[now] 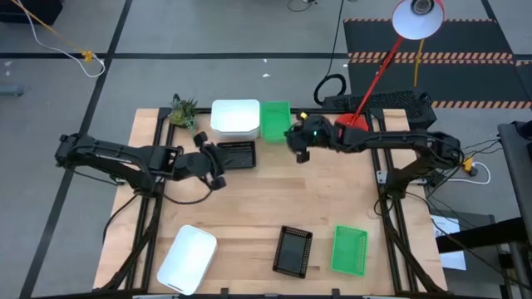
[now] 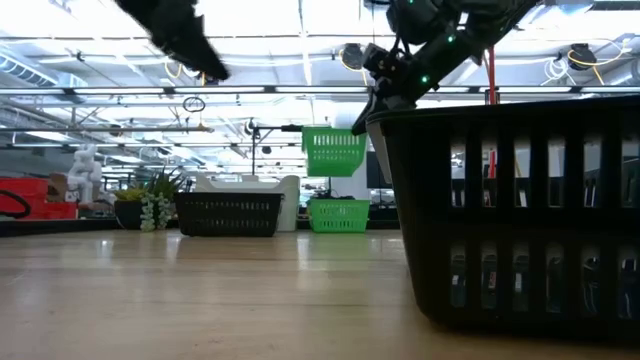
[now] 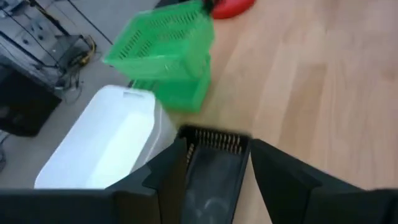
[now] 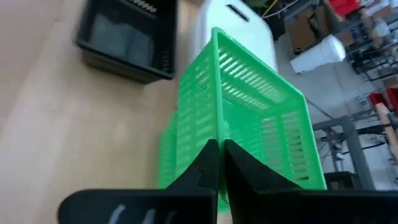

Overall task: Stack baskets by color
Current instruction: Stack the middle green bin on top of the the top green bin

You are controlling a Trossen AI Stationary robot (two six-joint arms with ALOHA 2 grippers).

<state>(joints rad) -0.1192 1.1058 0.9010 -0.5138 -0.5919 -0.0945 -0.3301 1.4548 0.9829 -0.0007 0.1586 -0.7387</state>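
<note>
My right gripper is shut on a green mesh basket, which is in the air over a second green basket at the table's far edge. To their left are stacked white baskets, with a black mesh basket in front of them. My left gripper hovers open just to the near left of that black basket and touches nothing. Near the front edge lie a white basket, a black one and a green one. My right gripper pinches the rim of one wall of the green basket between its two shut fingers, one on each face of the wall. The fingers come slanting down from the table's right. The basket hangs tilted and lifted clear, above the other green basket.
A red lamp base stands at the far right, close behind my right arm. A small plant sprig sits at the far left corner. The middle of the table is bare wood.
</note>
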